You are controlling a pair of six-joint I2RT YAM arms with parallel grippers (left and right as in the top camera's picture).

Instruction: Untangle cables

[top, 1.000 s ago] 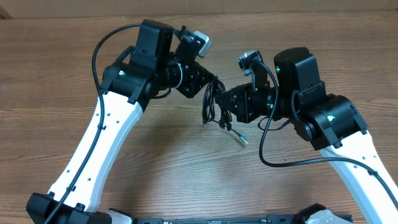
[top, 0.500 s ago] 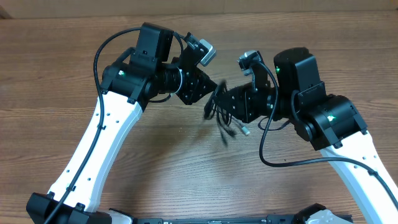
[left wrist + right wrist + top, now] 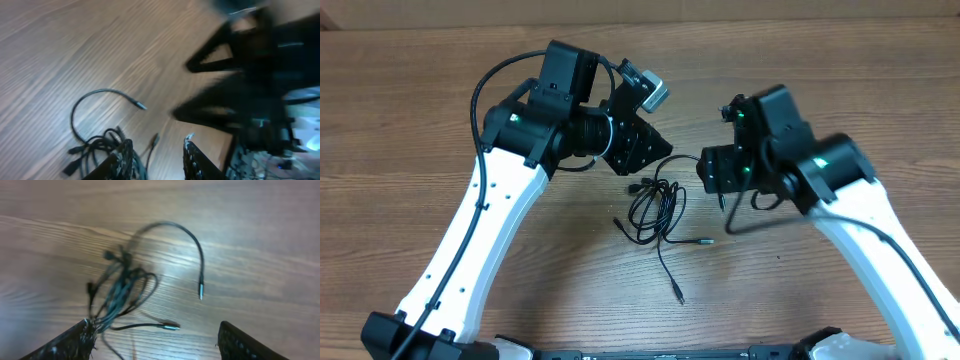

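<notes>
A brown wooden tabletop with long straight grain [image 3: 410, 110] spreads beneath the left pincer [image 3: 645, 150] and the right pincer [image 3: 712, 172] and out on every side of them. Far beyond both pincers, along the table's back edge, runs a pale tan strip [image 3: 800, 8]; what it is cannot be told. Soft, even light leaves a whitish sheen [image 3: 30, 30] on the wood ahead of the left pincer.

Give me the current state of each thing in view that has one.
cables: loose tangled bundle lying on the table, not held
left gripper: partly open, nothing between the fingers
right gripper: wide open, empty
</notes>
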